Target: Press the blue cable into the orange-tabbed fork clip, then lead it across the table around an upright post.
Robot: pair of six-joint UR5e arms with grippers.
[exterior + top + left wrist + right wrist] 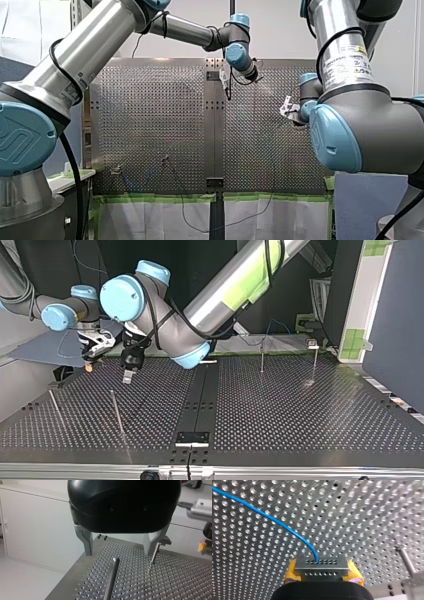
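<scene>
Item: the blue cable (269,517) is lying over the table (367,517) and arcing away toward ten o'clock from the tips of my right gripper (322,566).
Right tool: it is pinching the cable's near end between its metal tips, with yellow pads (354,575) showing on either side.
Left tool: my left gripper (118,552) is hanging with its fingers spread wide and is holding nothing.
Posts: one upright post (111,577) is standing at six o'clock of the left fingers. A second post (155,552) is standing just beside the three o'clock finger.
Fork clip: it looks to be at the table's far right in the top view. An orange patch (89,367) at ten o'clock in the top view may only be the right pads.
Stage, judged: the cable is looking seated in the clip, and the leading around a post is under way.
Risk, slip: the thin cable is sitting at the very tips, so a pull across the table is likely to drag it out of the pinch.
Risk, collision: the two grippers are working near each other, and a sideways sweep is risking contact between them.
Risk, snag: the wide left fingers are risking a knock against the nearer posts.
Risk, unseating: leading the cable off under tension is liable to lift it out of the clip.
</scene>
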